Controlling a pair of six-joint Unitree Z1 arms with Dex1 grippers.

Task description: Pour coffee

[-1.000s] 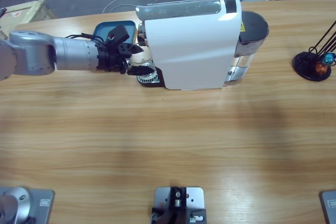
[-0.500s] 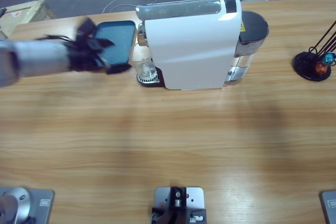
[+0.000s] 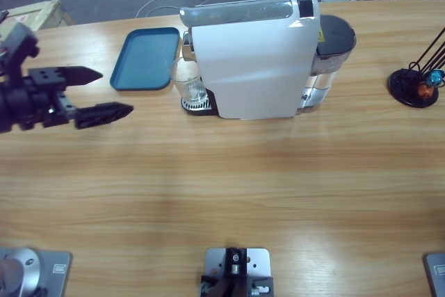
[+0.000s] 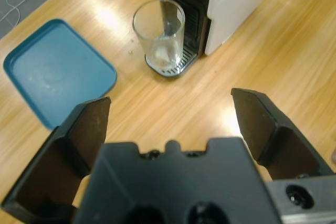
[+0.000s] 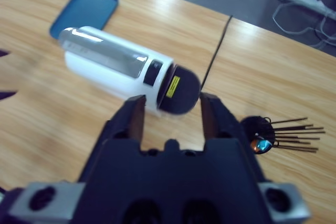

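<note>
A clear glass [image 3: 189, 86] stands on the drip grate under the spout of the white coffee machine [image 3: 254, 57]. In the left wrist view the glass [image 4: 159, 36] looks clear, and I see no amber coffee in it. My left gripper [image 3: 115, 92] hovers well left of the glass, open and holding nothing; in its own view the left gripper [image 4: 170, 100] frames bare table short of the glass. High above the table, my right gripper [image 5: 173, 100] has its jaws a little apart around nothing, with the machine [image 5: 118, 72] far below. It does not show in the high view.
A blue tray [image 3: 146, 58] lies flat just left of the machine, beyond my left gripper. A black capsule stand [image 3: 416, 87] with blue and orange capsules sits at the far right. Bare wooden table [image 3: 229, 186] stretches across the near half.
My left gripper, at the glass a second ago, has let go and pulled back far to the left, its jaws now wide. The glass stays under the spout.
</note>
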